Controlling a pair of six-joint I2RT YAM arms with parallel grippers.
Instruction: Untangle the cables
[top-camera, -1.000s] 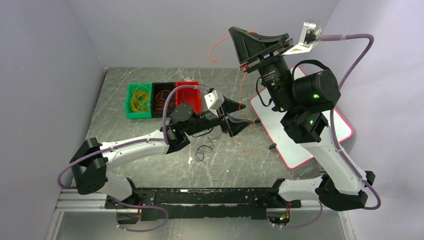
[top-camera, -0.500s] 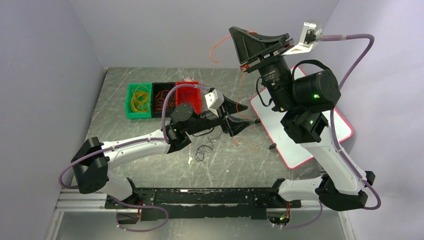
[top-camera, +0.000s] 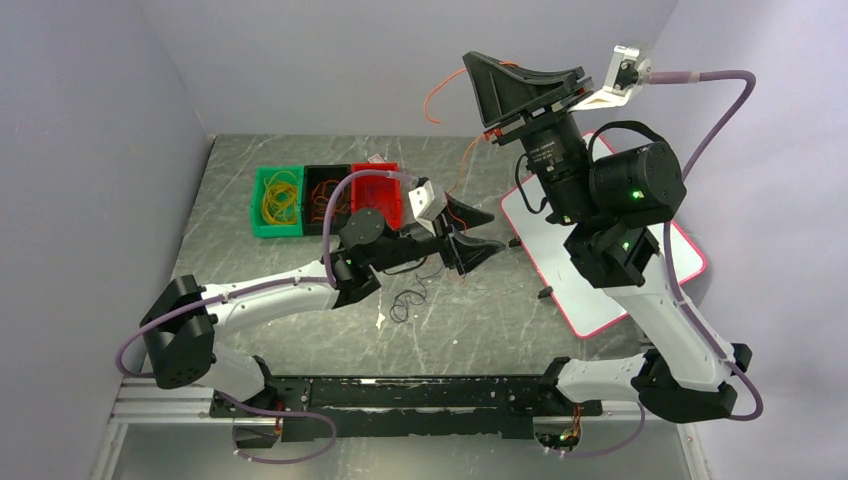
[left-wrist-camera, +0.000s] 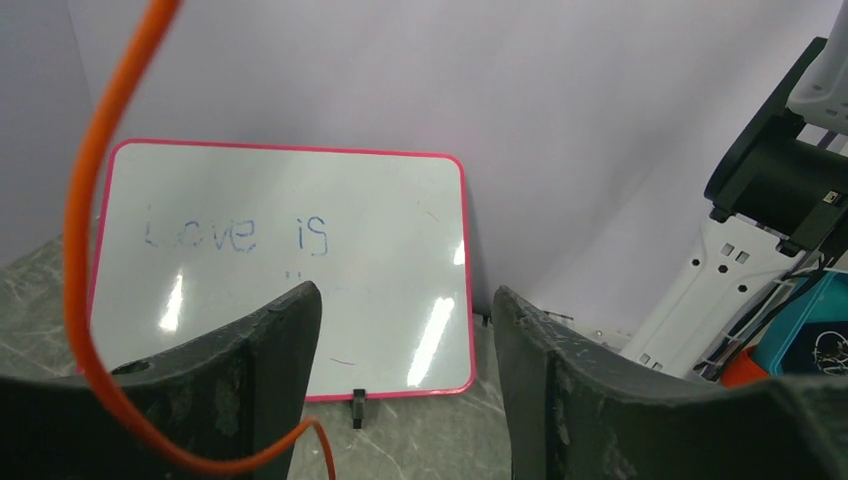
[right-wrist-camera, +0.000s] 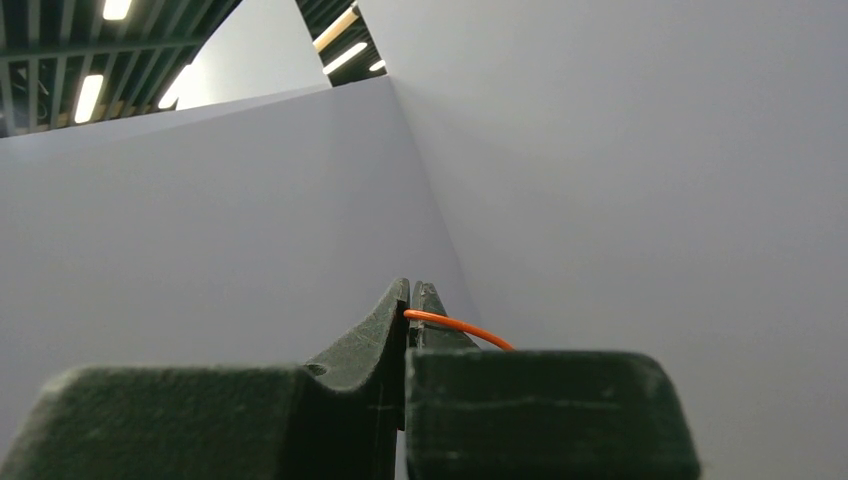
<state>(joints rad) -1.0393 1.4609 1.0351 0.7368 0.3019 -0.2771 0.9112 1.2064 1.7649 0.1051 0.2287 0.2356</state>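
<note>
The orange cable (top-camera: 433, 98), a thin glossy wire, is pinched between the closed tips of the right gripper (right-wrist-camera: 412, 292), raised well above the marbled table (top-camera: 470, 330); its lower run drops behind the arm and its end cannot be traced. The left gripper (top-camera: 488, 231) is held well above the table with jaws spread wide, near thin black cables (top-camera: 405, 300) and a pink-rimmed whiteboard (left-wrist-camera: 300, 220) partly cut off by its fingers
</note>
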